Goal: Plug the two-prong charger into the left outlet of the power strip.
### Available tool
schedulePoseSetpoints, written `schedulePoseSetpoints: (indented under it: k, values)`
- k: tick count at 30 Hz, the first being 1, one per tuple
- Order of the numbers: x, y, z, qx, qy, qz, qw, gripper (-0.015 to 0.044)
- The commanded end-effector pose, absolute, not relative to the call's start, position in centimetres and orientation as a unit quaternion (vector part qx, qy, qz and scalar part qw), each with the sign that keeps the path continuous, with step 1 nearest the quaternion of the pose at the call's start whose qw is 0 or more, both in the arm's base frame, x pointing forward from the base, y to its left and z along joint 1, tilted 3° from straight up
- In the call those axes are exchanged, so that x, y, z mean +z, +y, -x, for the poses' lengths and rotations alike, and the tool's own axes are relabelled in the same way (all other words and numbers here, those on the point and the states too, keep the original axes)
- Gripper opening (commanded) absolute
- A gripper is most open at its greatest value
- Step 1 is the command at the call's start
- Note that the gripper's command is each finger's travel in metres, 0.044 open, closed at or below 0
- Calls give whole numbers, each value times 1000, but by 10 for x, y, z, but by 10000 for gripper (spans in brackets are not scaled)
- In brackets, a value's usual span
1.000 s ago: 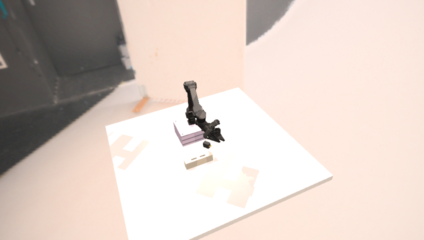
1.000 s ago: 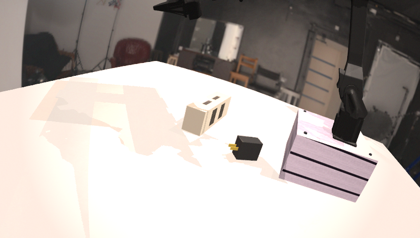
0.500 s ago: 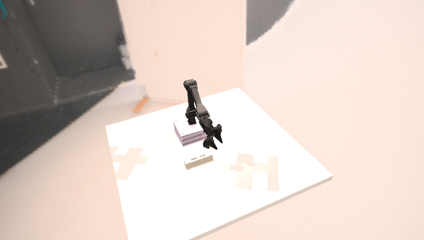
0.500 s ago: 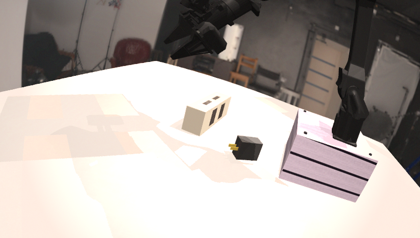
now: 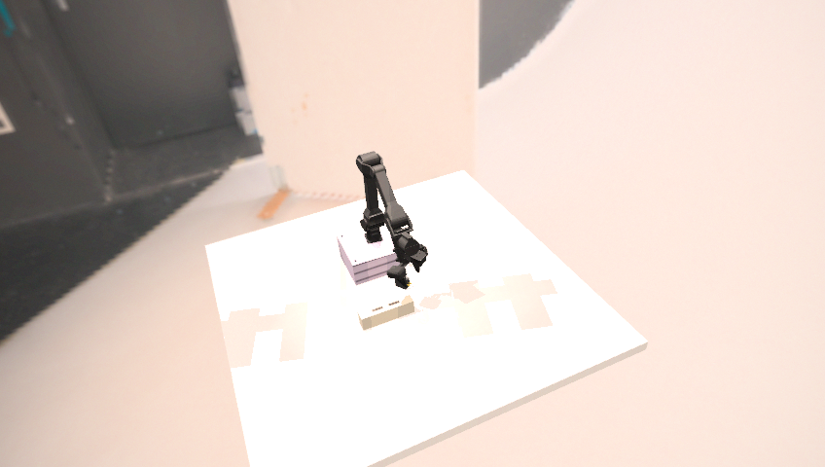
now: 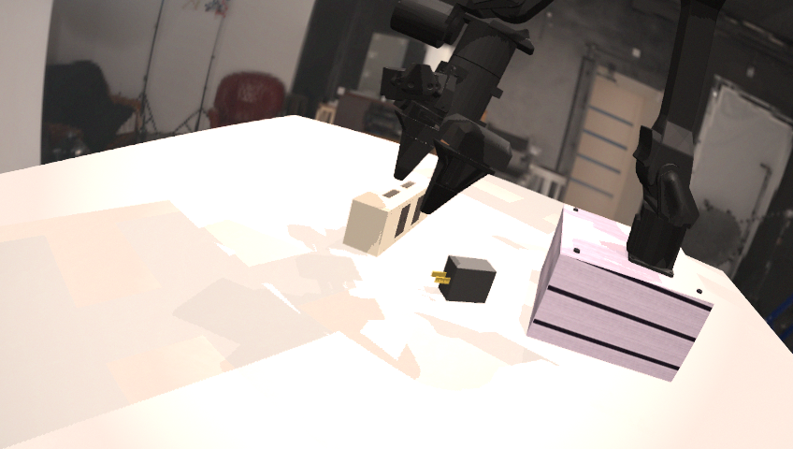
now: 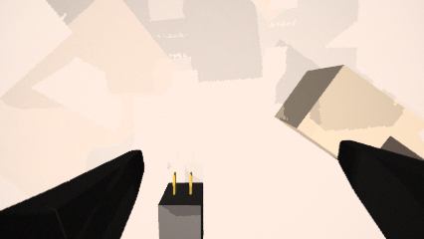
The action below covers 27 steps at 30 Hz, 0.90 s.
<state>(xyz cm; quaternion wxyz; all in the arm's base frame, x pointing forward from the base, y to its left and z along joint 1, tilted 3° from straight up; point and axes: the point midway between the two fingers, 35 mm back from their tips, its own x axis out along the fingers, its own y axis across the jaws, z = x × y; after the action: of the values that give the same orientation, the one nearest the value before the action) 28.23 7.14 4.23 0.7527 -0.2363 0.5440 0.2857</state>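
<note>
No readable lettering. Black box-shaped charger with two gold prongs (image 6: 468, 280) (image 7: 180, 219) lies on the white slab tabletop (image 5: 440, 370) (image 6: 266, 412), unplugged, between the cream rectangular power strip (image 5: 386, 316) (image 6: 367, 226) (image 7: 348, 105) and the mauve block-shaped base with dark stripes (image 5: 357, 267) (image 6: 617, 327). Black two-fingered gripper (image 5: 407, 272) (image 6: 414, 193) (image 7: 239, 154): fingers spread, nothing between them. Room behind: dark red chair (image 6: 249, 98), grey walls.

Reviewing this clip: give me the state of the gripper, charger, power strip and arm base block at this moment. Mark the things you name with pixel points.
Gripper (image 5: 408, 277) (image 6: 414, 195) (image 7: 239, 154): open, nothing between its fingers, above the table.
Charger (image 6: 469, 281) (image 7: 180, 221): unplugged, lying on the table, both prongs exposed.
Power strip (image 5: 386, 315) (image 6: 367, 224) (image 7: 348, 97): on the table, no plug seen in it; shutter state cannot be told.
Lilac block (image 5: 373, 269) (image 6: 617, 317): on the table, bearing the arm.
</note>
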Motion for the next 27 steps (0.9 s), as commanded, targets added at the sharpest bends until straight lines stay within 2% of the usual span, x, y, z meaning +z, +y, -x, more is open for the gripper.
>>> schedulePoseSetpoints:
  k: [1, 7, 27]
  values:
    - [27, 62, -246, 264, 603, 239, 714, 440]
    - [15, 54, -209, 241, 658, 248, 669, 440]
    - [-1, 56, -210, 241, 659, 248, 668, 440]
